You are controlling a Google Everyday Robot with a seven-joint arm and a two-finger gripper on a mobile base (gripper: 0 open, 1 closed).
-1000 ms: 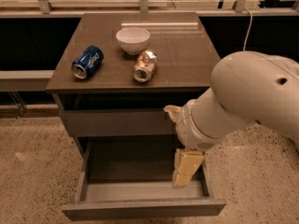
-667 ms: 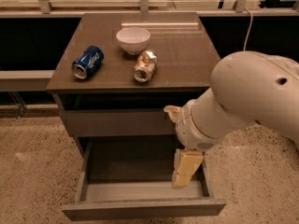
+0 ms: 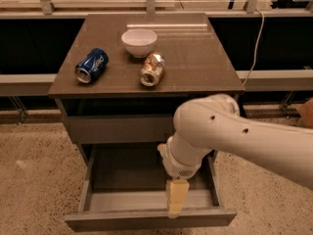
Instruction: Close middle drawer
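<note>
The middle drawer (image 3: pixel 122 175) stands pulled out wide from the grey-brown cabinet, and its paler floor shows. Its slim flat front panel (image 3: pixel 117 220) is at the bottom of the view. My gripper (image 3: pixel 177 199) hangs from the white arm (image 3: pixel 230 136) over the right-middle part of the drawer. Its yellowish tip overlaps the front panel's top edge in the view. The arm hides the drawer's right rear part.
On the cabinet top (image 3: pixel 195 62) a blue can (image 3: pixel 91 65) and a gold can (image 3: pixel 152 69) lie on their sides, beside a white bowl (image 3: pixel 139 41). The closed upper drawer front (image 3: pixel 117 129) is above the open drawer. Speckled floor (image 3: pixel 34 180) surrounds the cabinet.
My arm has swung left and lower, and the gripper has moved from the drawer's right side toward its front panel. The drawer is open as far as before.
</note>
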